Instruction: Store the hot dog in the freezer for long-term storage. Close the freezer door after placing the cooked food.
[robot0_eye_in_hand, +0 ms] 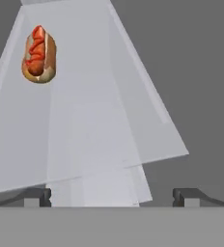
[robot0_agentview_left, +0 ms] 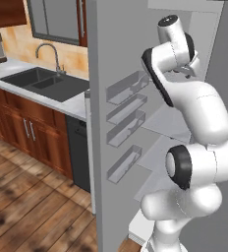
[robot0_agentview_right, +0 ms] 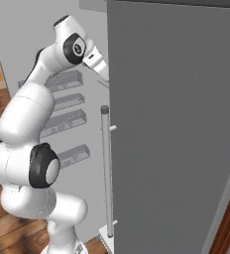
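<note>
The hot dog [robot0_eye_in_hand: 38, 54], a tan bun with a reddish sausage and red topping, lies on a pale grey freezer shelf [robot0_eye_in_hand: 92, 125], up and to the left of my hand. My gripper [robot0_eye_in_hand: 112, 197] is open, its dark fingertips [robot0_eye_in_hand: 36, 197] far apart with nothing between them, well short of the hot dog. The freezer door [robot0_agentview_left: 99, 74] stands wide open, showing several clear inner bins [robot0_agentview_left: 127, 87]. My arm [robot0_agentview_left: 194, 103] reaches into the freezer [robot0_agentview_left: 167, 123]. In the right base view the hand [robot0_agentview_right: 96, 60] passes behind the edge of the other door.
The plain grey door [robot0_agentview_right: 176, 129] with its vertical bar handle [robot0_agentview_right: 106, 168] is shut on the right. Left of the freezer door are a dark dishwasher [robot0_agentview_left: 79, 152], a sink [robot0_agentview_left: 44, 81] with a faucet [robot0_agentview_left: 49, 51], and wooden cabinets [robot0_agentview_left: 27, 130].
</note>
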